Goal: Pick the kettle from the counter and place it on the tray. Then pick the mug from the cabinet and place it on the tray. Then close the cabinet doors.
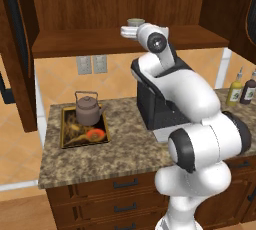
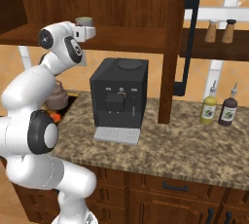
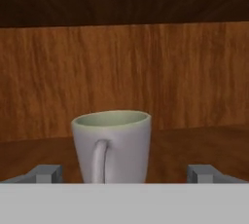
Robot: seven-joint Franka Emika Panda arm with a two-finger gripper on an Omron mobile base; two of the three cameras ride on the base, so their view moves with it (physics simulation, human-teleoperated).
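A: Item one, nearest?
B: Table (image 1: 125,149), speckled granite. On it, tray (image 1: 67,136) bearing kettle (image 1: 88,109), upright.

A: Item two?
B: Coffee machine (image 2: 119,96), black, beside the tray.

A: Farther?
B: End effector (image 3: 125,172), spread wide, grasping nothing; mug (image 3: 112,145) stands just ahead of its fingertips on the cabinet (image 1: 115,4) shelf, handle toward the camera. Contact seemingly none, though the view is cropped.

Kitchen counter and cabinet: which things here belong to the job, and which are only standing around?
Job:
kettle on the tray
mug on the cabinet shelf
open gripper in front of the mug
cabinet doors

Standing around:
coffee machine
two bottles
two shakers
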